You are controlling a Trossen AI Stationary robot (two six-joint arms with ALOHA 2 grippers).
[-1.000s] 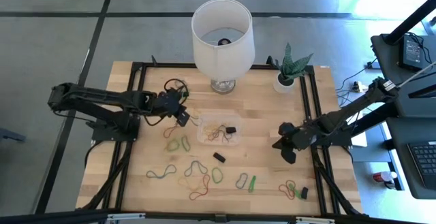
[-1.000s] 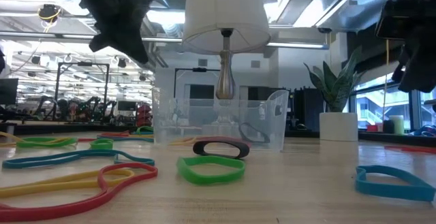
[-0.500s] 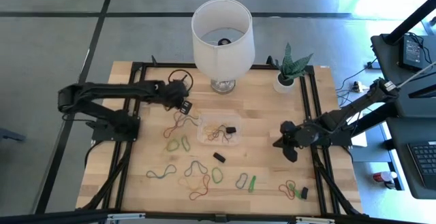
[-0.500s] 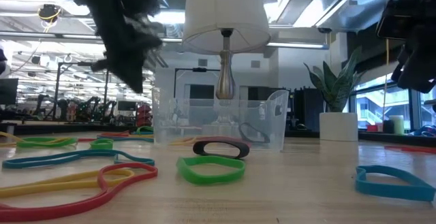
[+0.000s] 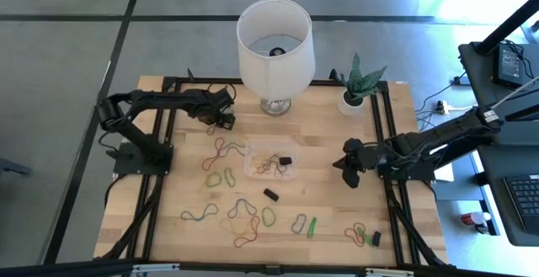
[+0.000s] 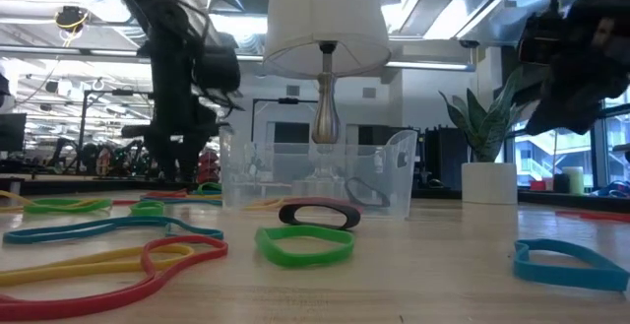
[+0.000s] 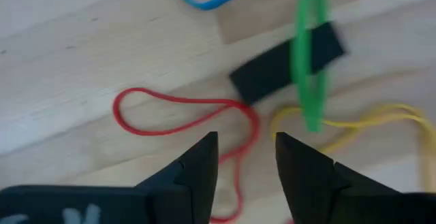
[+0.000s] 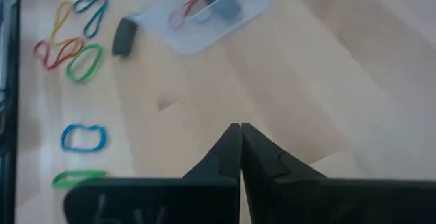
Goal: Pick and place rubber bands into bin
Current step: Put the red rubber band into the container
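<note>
The left hand (image 5: 224, 119) hovers near the lamp's base (image 5: 275, 105), its fingers (image 7: 197, 166) spread with nothing between them. In its wrist view a red rubber band (image 7: 184, 112) lies on the tabletop (image 5: 328, 184) just ahead of the fingertips, its long axis running across the gap, beside a black block (image 7: 286, 64) crossed by a green one (image 7: 310, 54). The bin (image 5: 271, 161), clear and already holding several bands, sits at the middle of the tabletop, between the two arms. Most loose rubber bands (image 5: 244, 214) lie scattered toward the near edge, and the left arm looks the better placed for the cluster (image 5: 221, 152) just beside the bin. The right hand (image 5: 349, 164), fingers (image 8: 240, 149) pressed together and holding nothing, waits apart from the bin on its own side. Compared with a second earlier, the left hand has drawn back from the bin's corner toward the lamp, and the right hand has edged slightly toward the bin.
</note>
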